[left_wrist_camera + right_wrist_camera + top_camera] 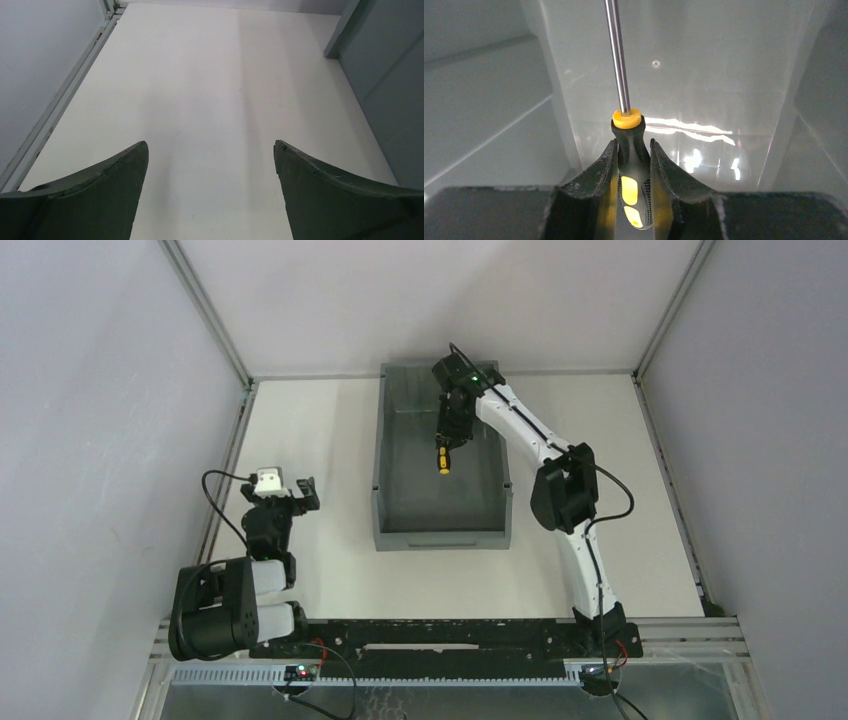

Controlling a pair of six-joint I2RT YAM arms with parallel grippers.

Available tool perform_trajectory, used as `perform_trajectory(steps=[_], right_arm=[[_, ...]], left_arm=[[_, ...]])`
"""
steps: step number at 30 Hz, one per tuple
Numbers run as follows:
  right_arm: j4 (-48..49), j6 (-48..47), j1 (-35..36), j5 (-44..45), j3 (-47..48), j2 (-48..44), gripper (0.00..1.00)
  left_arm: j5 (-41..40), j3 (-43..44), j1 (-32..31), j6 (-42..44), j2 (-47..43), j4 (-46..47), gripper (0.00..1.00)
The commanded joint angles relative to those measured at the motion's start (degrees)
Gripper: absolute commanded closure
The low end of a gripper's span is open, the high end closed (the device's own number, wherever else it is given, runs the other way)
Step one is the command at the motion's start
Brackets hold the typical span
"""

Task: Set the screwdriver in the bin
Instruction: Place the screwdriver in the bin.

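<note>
Right claw clamped on screwdriver inside bin, left claw wide apart, empty, over table

A flat white matte tabletop fills the enclosure; plain pale grey wall panels rise from its left, far and right edges; slim silver metal corner posts stand at its two far corners; a slotted aluminium rail runs along its near edge; soft, even light falls on it.
</note>
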Motion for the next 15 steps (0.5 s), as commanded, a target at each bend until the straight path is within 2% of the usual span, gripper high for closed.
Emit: perform_trajectory(steps=[1,15], right_arm=[[2.55,-1.62,0.73,2.5,0.59,2.05,1.0],[5.6,0.04,0.75,2.45,0.14,8.68,1.0]], left_arm=[[-0.32,2.25,-0.16,-0.65,-0.68,2.38,0.0],[-0.35,2.27,-0.21,-0.66,-0.72,2.45,0.0]])
